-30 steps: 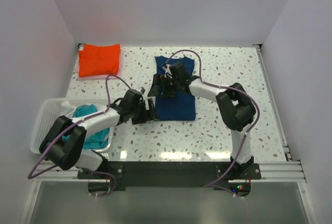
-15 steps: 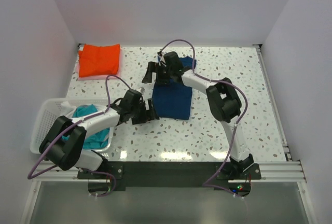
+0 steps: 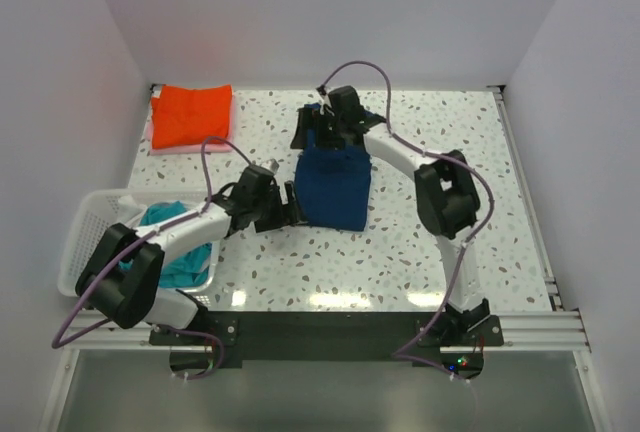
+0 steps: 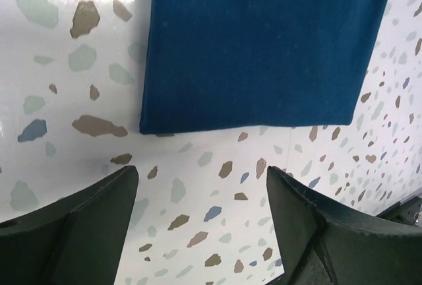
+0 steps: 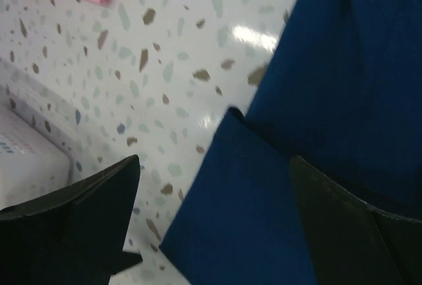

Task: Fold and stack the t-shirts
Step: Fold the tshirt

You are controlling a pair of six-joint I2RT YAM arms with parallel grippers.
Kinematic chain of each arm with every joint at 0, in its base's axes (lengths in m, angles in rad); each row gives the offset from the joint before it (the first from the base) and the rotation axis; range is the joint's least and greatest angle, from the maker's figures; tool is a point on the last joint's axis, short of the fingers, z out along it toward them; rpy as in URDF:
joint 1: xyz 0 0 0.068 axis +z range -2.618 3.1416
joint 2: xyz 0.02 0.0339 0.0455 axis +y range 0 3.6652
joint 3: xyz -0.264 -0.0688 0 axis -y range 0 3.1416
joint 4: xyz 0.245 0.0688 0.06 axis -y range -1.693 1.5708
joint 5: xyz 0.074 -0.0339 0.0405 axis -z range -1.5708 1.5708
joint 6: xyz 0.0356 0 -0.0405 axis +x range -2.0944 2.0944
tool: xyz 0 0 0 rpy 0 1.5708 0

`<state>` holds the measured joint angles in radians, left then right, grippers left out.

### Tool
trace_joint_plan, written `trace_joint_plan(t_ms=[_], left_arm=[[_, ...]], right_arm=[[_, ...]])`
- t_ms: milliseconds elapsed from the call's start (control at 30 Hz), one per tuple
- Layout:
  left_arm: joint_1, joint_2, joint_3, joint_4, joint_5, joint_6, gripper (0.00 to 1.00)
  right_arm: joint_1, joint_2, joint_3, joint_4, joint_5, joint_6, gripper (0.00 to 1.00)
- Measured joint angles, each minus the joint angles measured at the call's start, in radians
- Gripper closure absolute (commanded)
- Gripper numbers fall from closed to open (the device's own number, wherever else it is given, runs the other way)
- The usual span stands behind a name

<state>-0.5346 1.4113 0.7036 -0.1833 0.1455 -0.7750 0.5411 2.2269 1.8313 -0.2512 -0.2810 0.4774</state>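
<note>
The navy t-shirt (image 3: 333, 188) lies folded into a rectangle at the table's centre. My left gripper (image 3: 291, 204) is low beside its near left corner, open with only table between the fingers (image 4: 79, 225); the left wrist view shows the navy cloth (image 4: 264, 47) just ahead. My right gripper (image 3: 316, 138) hovers open over the shirt's far left part; in its wrist view a folded layer of navy cloth (image 5: 330, 67) lies under the spread fingers (image 5: 99, 206). An orange-red t-shirt (image 3: 191, 115) sits folded on a pink one (image 3: 166, 147) at the back left. A teal t-shirt (image 3: 172, 244) fills the basket.
The white slatted basket (image 3: 92, 220) stands at the near left beside the left arm; a corner of the basket (image 5: 26, 159) shows in the right wrist view. White walls close the table on three sides.
The right gripper has swung from the middle of the navy t-shirt to its far edge. The left gripper has stayed beside the shirt's corner.
</note>
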Motion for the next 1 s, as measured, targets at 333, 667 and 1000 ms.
trace_joint_plan(t_ms=[333,667,1000], left_arm=[[0.026,0.154,0.093,0.011,-0.009,0.008,0.49],[0.039,0.186,0.093,0.012,-0.026,0.007,0.53],[0.066,0.195,0.094,0.014,-0.063,0.005,0.68]], right_arm=[[-0.086,-0.694,-0.735,0.037,0.178,0.084,0.01],[-0.090,-0.852,-0.967,-0.029,0.219,0.095,0.01],[-0.090,-0.922,-1.047,-0.042,0.209,0.097,0.01]])
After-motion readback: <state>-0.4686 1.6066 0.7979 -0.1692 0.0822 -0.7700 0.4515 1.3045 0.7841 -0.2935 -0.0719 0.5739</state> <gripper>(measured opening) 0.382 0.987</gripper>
